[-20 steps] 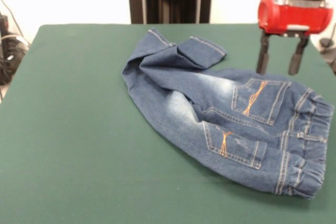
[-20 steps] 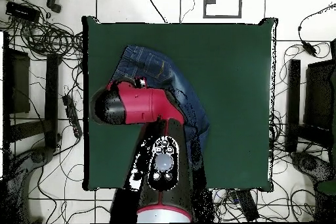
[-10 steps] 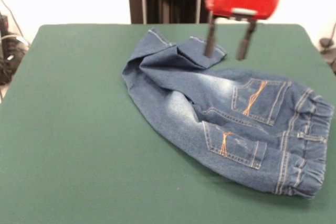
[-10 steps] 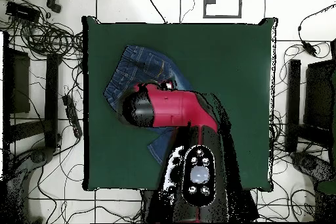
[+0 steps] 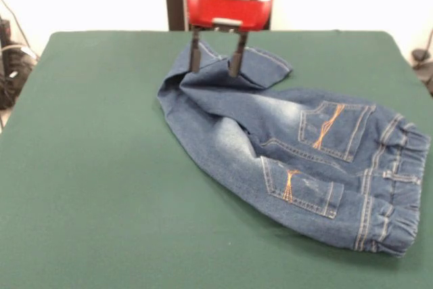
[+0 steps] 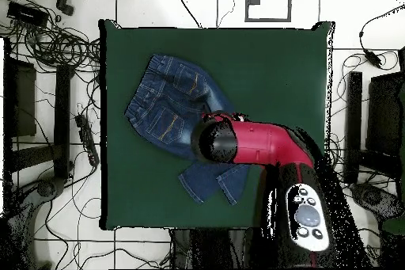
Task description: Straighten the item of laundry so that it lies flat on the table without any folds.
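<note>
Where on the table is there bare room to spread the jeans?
In the front view the table is bare felt from the jeans to its left edge and along the near edge. The far middle is crowded: the open pincer hangs over the folded leg ends.

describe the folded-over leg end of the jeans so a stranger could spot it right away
On the green table lie the jeans, waistband toward the picture's right in the front view. At their opposite, far end, under the open claw, the folded cuff is the only doubled-back flap.
</note>
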Motion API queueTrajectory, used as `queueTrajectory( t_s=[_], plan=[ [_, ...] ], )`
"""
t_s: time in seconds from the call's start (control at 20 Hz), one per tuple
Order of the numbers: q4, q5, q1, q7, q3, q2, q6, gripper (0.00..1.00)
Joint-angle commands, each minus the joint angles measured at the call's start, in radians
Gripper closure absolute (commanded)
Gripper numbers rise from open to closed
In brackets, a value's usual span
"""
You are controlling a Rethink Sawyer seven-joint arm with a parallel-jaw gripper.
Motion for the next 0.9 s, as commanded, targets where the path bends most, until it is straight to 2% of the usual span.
queueTrajectory(
  t_s=[0.05, 0.35, 0.9],
  plan=[
    [0.15, -0.073, -0.062, -0.201, 0.237, 0.048, 0.103, 0.0],
    [0.115, -0.131, -0.064, -0.187, 0.244, 0.054, 0.199, 0.0],
    [-0.039, -0.312, -0.019, -0.173, 0.145, 0.131, 0.322, 0.0]
  ],
)
